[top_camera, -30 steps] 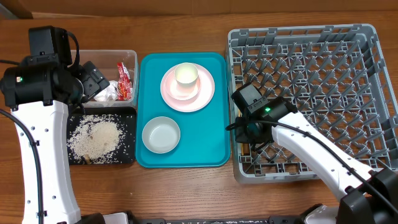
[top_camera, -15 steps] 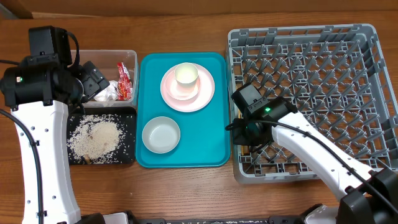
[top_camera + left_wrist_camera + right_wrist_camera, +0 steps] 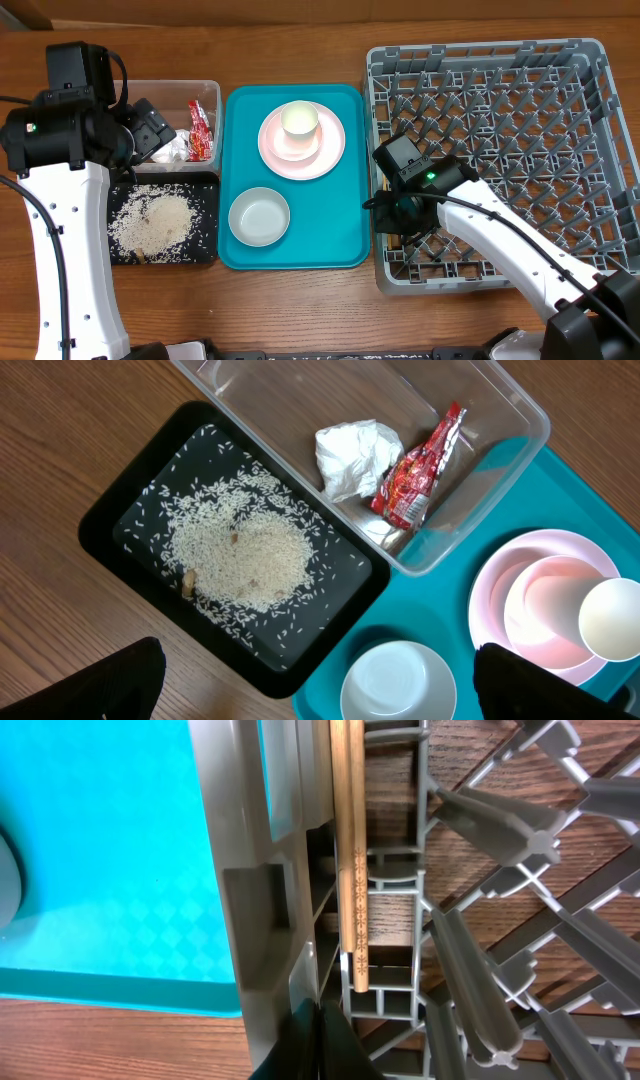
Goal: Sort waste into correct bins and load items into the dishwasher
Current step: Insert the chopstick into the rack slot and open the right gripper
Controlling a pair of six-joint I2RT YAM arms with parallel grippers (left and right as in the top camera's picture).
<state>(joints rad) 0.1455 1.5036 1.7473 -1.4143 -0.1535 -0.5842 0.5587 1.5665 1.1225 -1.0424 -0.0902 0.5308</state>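
My left gripper (image 3: 320,685) is open and empty, high above the corner where the bins meet the teal tray (image 3: 345,225); in the overhead view it (image 3: 150,128) hangs by the clear bin. A white bowl (image 3: 398,682) sits on the tray below it. A pink plate (image 3: 328,155) with a pink bowl and a cream cup (image 3: 299,120) sits at the tray's back. My right gripper (image 3: 318,1030) is shut with nothing between the fingers, at the left wall of the grey dish rack (image 3: 500,60). Two wooden chopsticks lie in the rack along that wall, just beyond my fingertips.
The clear bin (image 3: 480,390) holds a crumpled white tissue (image 3: 352,455) and a red packet (image 3: 420,470). The black tray (image 3: 130,500) holds spilled rice (image 3: 240,555). Upright grey tines fill the rack (image 3: 500,920). Bare wood table lies in front.
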